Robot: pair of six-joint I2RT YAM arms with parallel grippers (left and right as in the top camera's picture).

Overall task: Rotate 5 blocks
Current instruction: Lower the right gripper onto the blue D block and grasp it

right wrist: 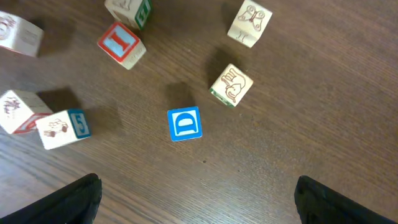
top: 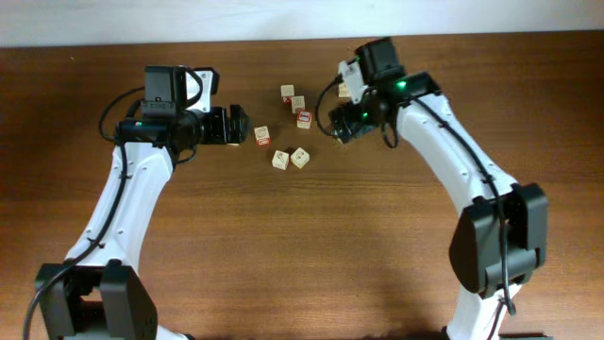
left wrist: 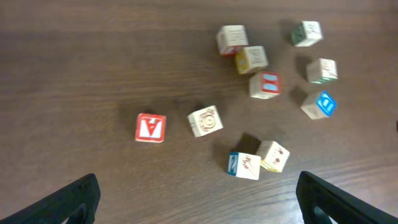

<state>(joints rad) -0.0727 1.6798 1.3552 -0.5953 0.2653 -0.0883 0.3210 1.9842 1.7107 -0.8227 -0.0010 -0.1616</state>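
While your left pincer (left wrist: 199, 193) and right pincer (right wrist: 196, 199) are hovering wide open and empty, apparently ready to choose, the small pale wooden alphabet blocks (top: 300, 157) are lying loose on the brown wooden tabletop (top: 283, 246) between them. The blue-faced "D" cube (right wrist: 185, 124) is sitting at about seven o'clock from the right pincer.

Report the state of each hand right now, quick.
Left hand: open, holding nothing.
Right hand: open, holding nothing.
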